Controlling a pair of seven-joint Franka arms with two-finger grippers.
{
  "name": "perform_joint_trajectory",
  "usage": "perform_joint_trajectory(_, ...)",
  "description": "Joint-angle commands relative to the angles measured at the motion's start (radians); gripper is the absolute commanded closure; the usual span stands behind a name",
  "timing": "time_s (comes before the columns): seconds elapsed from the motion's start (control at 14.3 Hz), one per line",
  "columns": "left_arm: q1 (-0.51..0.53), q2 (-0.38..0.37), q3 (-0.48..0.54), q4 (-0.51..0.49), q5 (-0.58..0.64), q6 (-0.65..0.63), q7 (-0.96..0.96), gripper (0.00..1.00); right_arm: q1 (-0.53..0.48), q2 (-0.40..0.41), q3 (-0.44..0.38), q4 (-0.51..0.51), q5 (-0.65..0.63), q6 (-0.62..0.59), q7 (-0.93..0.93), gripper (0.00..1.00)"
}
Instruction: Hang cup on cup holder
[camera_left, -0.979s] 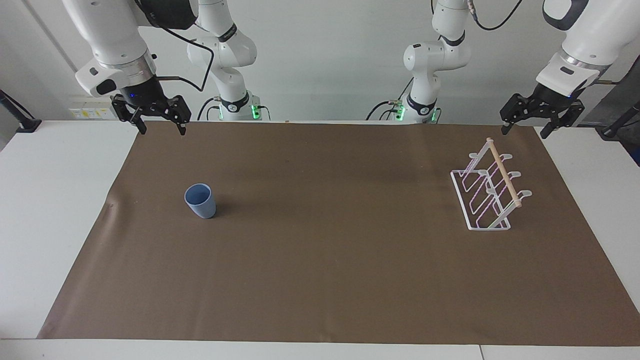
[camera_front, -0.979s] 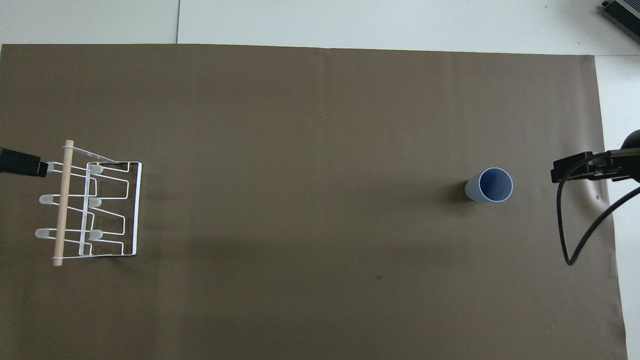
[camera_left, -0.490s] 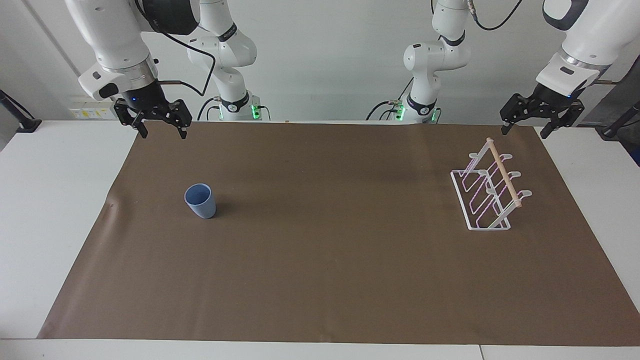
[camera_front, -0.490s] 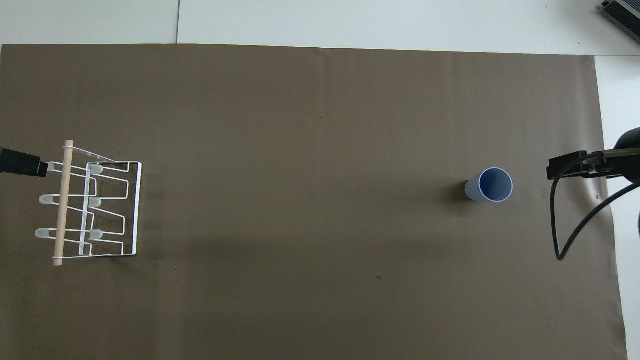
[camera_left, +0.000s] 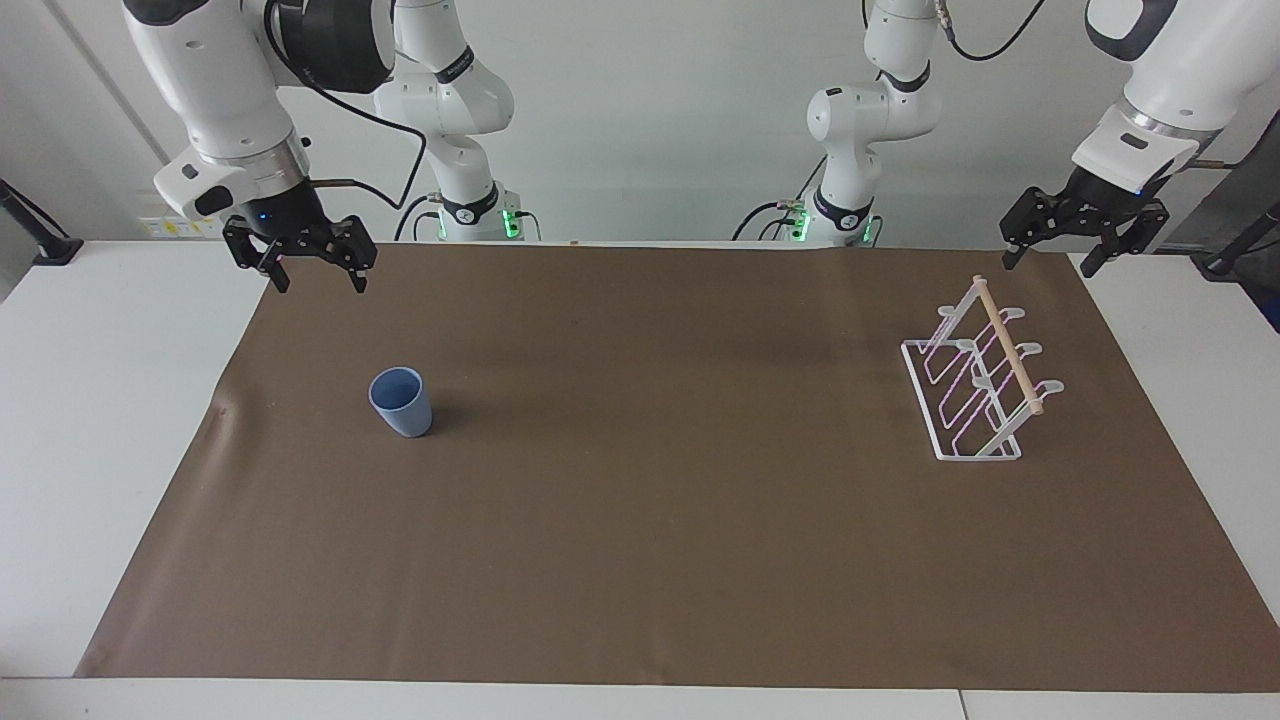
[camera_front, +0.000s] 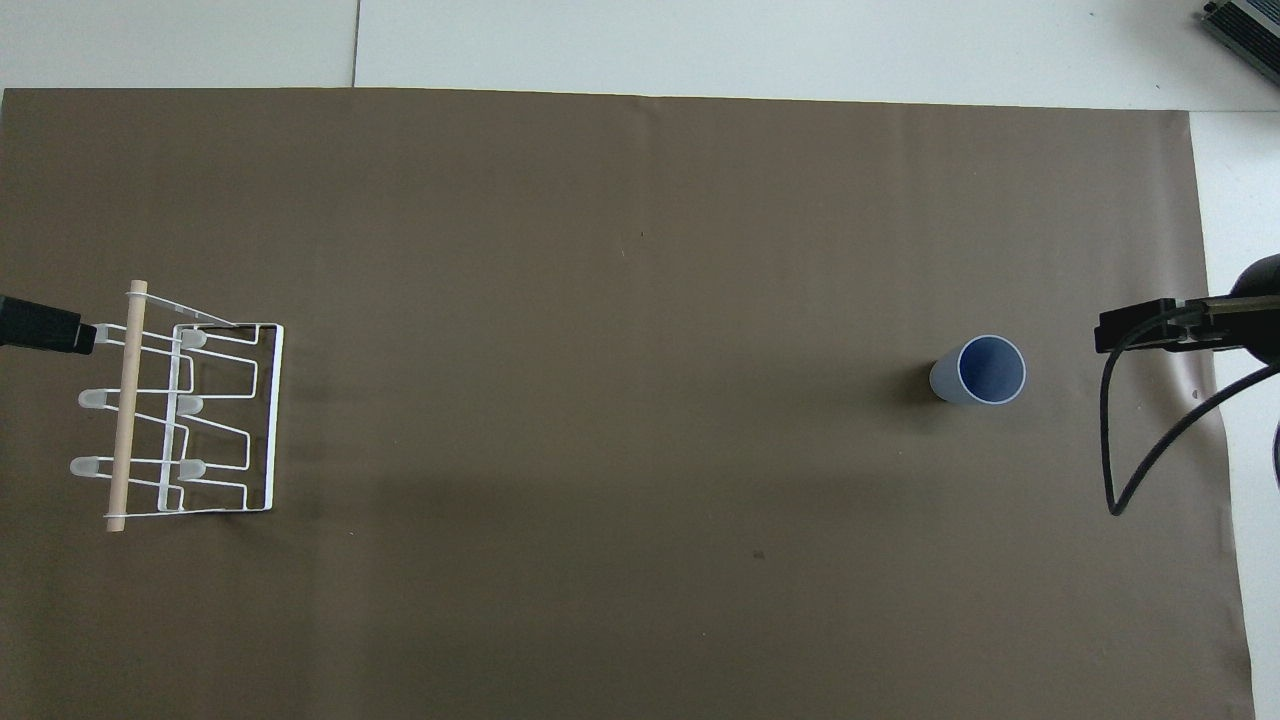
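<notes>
The light-blue cup (camera_left: 402, 402) stands upright, rim up, on the brown mat toward the right arm's end of the table; it also shows in the overhead view (camera_front: 980, 370). The white wire cup holder (camera_left: 975, 385) with its wooden dowel stands toward the left arm's end and shows in the overhead view too (camera_front: 185, 410); its prongs are bare. My right gripper (camera_left: 320, 284) is open and empty, in the air high over the mat near the cup's end, apart from the cup. My left gripper (camera_left: 1048, 266) is open and empty, up in the air above the holder's end away from the robots.
A brown mat (camera_left: 640, 560) covers most of the white table (camera_left: 100, 420). A black cable (camera_front: 1140, 440) hangs in a loop from the right arm.
My right gripper has come down a little and shifted slightly toward the cup. The left arm, the cup and the holder have not moved.
</notes>
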Motion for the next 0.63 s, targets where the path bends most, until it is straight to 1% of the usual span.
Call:
perform_joint_trajectory(0.0,0.006,-0.022,0.000,-0.019,-0.007,-0.005,-0.003,0.00,-0.049,-0.028,0.006,-0.089,-0.005,0.063,-0.089,0.00)
perform_joint_trajectory(0.21,0.006,-0.022,0.000,-0.019,-0.007,-0.005,-0.003,0.00,-0.063,-0.032,0.006,-0.176,-0.005,0.170,-0.136,0.00)
perform_joint_trajectory(0.35,0.006,-0.022,0.000,-0.019,-0.007,-0.005,-0.003,0.00,-0.066,-0.017,0.006,-0.213,-0.004,0.244,-0.143,0.00)
perform_joint_trajectory(0.56,0.006,-0.022,0.000,-0.019,-0.007,-0.007,-0.003,0.00,-0.057,0.062,0.007,-0.215,0.045,0.332,-0.140,0.00)
